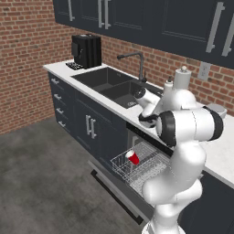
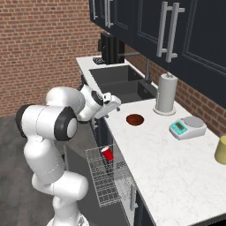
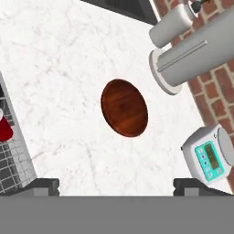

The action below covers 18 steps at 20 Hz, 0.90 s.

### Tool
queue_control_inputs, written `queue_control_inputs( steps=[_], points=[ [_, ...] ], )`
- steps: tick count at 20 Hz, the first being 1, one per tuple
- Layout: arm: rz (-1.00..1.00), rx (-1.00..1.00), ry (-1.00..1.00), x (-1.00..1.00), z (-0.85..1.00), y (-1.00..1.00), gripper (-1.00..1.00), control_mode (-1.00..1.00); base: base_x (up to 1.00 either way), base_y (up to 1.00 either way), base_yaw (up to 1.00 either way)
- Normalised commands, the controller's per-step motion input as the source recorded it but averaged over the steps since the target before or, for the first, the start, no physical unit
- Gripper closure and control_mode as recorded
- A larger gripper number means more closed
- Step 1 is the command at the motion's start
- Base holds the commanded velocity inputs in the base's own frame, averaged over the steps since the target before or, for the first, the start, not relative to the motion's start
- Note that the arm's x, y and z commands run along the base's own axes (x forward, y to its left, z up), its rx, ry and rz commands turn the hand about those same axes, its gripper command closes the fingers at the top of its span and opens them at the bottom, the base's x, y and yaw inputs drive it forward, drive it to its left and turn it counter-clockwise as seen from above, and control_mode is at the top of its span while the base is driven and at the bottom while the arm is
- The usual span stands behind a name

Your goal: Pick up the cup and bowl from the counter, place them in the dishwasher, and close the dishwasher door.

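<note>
The dark reddish-brown bowl (image 2: 135, 119) (image 3: 124, 108) rests upright on the white counter (image 2: 176, 167) (image 3: 59, 68), near the paper towel roll. My gripper (image 2: 114, 103) (image 3: 116, 186) hovers above the counter's front edge, short of the bowl, open and holding nothing. The red cup (image 1: 133, 158) (image 2: 107, 153) (image 3: 3, 129) lies tilted in the dishwasher's white wire rack (image 1: 137, 170) (image 2: 103, 183), which is pulled out. Below the rack, the dishwasher door (image 1: 114, 187) hangs dropped open.
A paper towel roll (image 2: 167, 93) (image 3: 196, 55) stands just beyond the bowl, with a kitchen scale (image 2: 187, 127) (image 3: 211, 155) to its right. A yellow tumbler (image 2: 221, 150) sits at the far right. The dark sink (image 1: 114, 82) (image 2: 119, 81) and a coffee machine (image 1: 86, 50) lie to the left.
</note>
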Motion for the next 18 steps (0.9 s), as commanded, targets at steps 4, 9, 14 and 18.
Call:
queue_control_inputs(
  steps=[4, 9, 14, 18],
  points=[
    [0.00, 0.00, 0.02, 0.44, -0.34, -0.24, -1.00, -1.00, 0.00, 0.00, 0.00],
    [0.00, 0.01, 0.06, 0.35, -0.47, -0.33, -1.00, -1.00, 0.00, 0.00, 0.00],
    [0.02, 0.05, 0.05, 0.38, -0.42, -0.37, -1.00, -1.00, 0.00, 0.00, 0.00],
    [0.04, 0.03, 0.04, 0.56, -0.28, -0.28, -1.00, -1.00, 0.00, 0.00, 0.00]
  ],
)
